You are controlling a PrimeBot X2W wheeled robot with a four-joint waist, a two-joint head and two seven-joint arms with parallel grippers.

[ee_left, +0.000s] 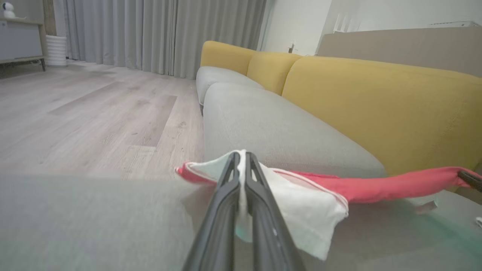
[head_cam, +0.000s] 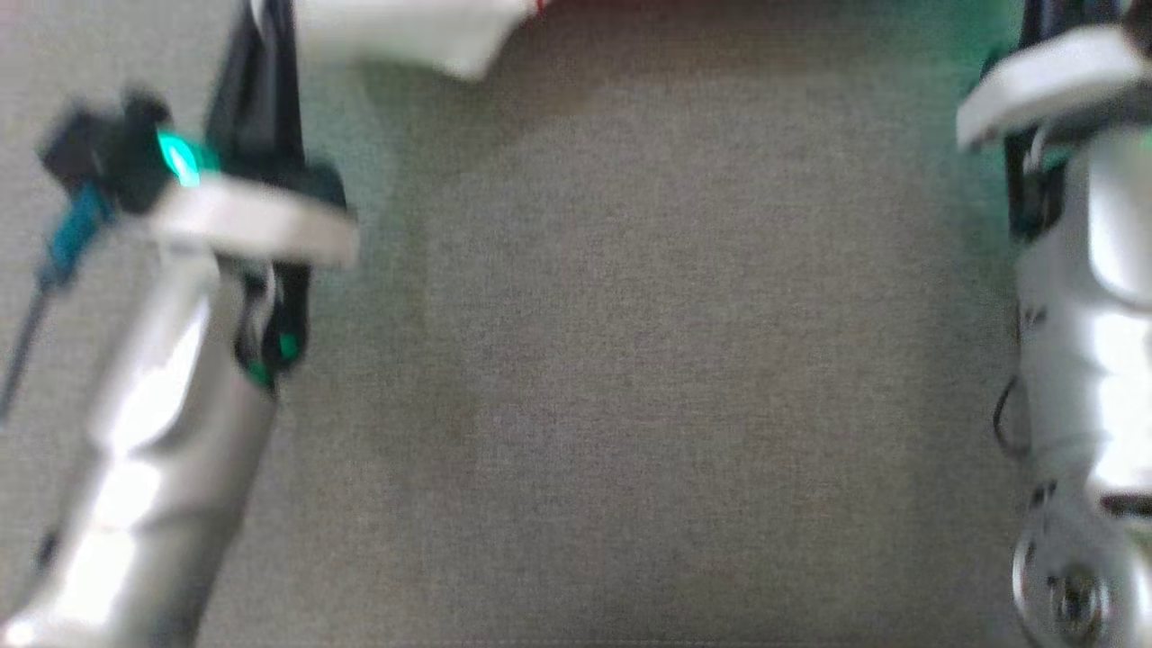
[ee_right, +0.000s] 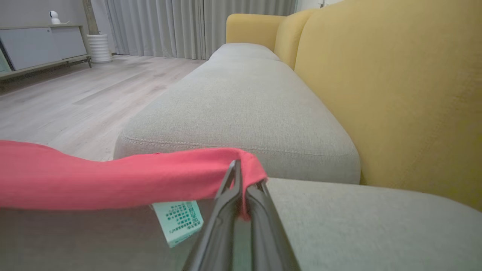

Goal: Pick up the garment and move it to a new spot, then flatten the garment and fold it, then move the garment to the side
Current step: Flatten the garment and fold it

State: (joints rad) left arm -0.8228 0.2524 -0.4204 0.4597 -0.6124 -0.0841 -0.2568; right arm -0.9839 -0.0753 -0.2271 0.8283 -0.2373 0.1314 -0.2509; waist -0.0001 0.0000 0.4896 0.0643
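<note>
The garment point(ee_left: 301, 210) is a red and white piece of cloth, and it is stretched between the 2 grippers over the grey seat cushion point(ee_left: 271, 128) of a sofa. The left gripper point(ee_left: 241, 156) has its jaws closed tight on a white corner with a red edge, and the white cloth hangs down on both sides of the 2 dark fingers. From there a red band of the garment runs across the left wrist view to the right gripper point(ee_left: 469, 178) at the far edge.

In the right wrist view the right gripper point(ee_right: 244, 169) pinches the end of this red band point(ee_right: 113, 180) with its jaws fully closed on the cloth. A small pale green label point(ee_right: 179, 222) with printed text hangs free under the band, just beside the fingers.

The yellow back cushions point(ee_right: 395, 94) stand behind the seat. Beyond the sofa there are a light wooden floor point(ee_left: 94, 113), grey curtains point(ee_left: 162, 34) and a white ribbed pot point(ee_right: 99, 47) near a low cabinet point(ee_right: 41, 47).

The head view is blurred. It shows the left forearm point(head_cam: 162, 405), the right forearm point(head_cam: 1089, 360) and a white part of the garment point(head_cam: 423, 31) at the top edge, above the grey cushion cloth.
</note>
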